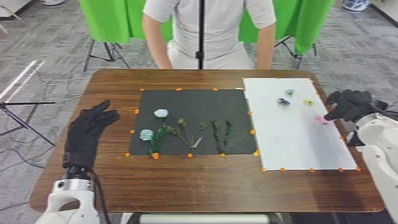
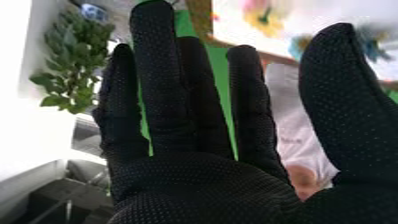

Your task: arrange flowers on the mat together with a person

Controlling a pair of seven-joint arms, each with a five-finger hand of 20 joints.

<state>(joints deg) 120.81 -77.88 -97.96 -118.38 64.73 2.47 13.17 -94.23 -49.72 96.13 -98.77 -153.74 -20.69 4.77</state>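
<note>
In the head view my right hand (image 1: 354, 104) is open at the white mat's (image 1: 302, 140) right edge, beside a pink flower (image 1: 321, 120). A yellow flower (image 1: 308, 102) and dark bluish flowers (image 1: 283, 101) lie farther back on that mat. The black mat (image 1: 187, 102) carries two pale blue flowers (image 1: 161, 113) and several green stems (image 1: 226, 136). My left hand (image 1: 91, 131) rests open over the table, left of the black mat. In the right wrist view my right hand (image 2: 195, 180) has straight fingers, with a yellow flower (image 2: 265, 21) beyond them.
Orange markers (image 1: 252, 132) line both mats on the brown table (image 1: 213, 187). A person (image 1: 202, 35) is across the table, behind a dark vertical pole. Green cloth (image 1: 306, 25) hangs behind. A leafy plant (image 2: 71, 60) stands in the right wrist view.
</note>
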